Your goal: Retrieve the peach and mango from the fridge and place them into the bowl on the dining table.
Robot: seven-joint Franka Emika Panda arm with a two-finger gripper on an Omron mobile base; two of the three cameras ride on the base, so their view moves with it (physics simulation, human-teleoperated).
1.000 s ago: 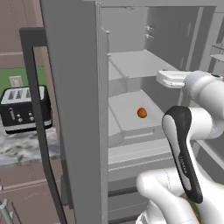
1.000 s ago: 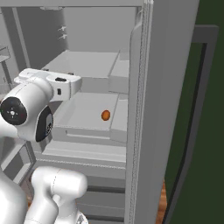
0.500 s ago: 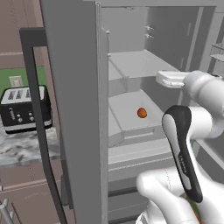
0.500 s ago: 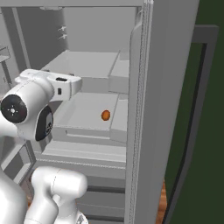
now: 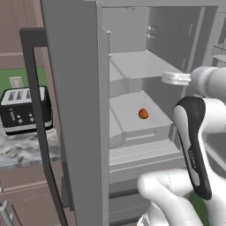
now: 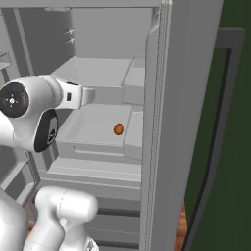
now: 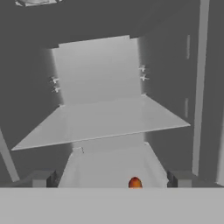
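Fruit: one small round orange fruit [image 5: 143, 114] lies alone on the lower shelf [image 5: 132, 110] inside the fridge [image 5: 79, 101]; whether it is the peach or the mango cannot be told. The right base view has it at [image 6: 118, 129], toward the shelf's front right; the hand view has its top at [image 7: 134, 183], at the lower edge.
Lower shelf: pale grey, tray-like, with a raised front lip; the fruit sits on it, apart from the side walls.
Upper shelf: a flat grey slab [image 5: 141, 64] above the fruit, bare where it can be seen; in the hand view it spans the middle [image 7: 100, 122].
Fridge: grey, both doors swung open; the left door [image 5: 75, 123] stands edge-on in the left base view with its long dark handle [image 5: 39, 132], the right door [image 6: 176, 122] likewise in the right base view with its handle [image 6: 220, 132]. Drawers [image 5: 132, 194] lie below the shelves.
Gripper: [image 5: 170, 78] held level in front of the fridge opening, higher than the upper shelf, above the fruit and apart from it; also at [image 6: 88, 96].
Fingers: spread wide, gripping nothing; the two dark tips [image 7: 41, 178] sit far apart in the hand view.
Toaster: black, four slots [image 5: 24, 108], on a marbled counter [image 5: 22, 148] left of the fridge, well apart from it.
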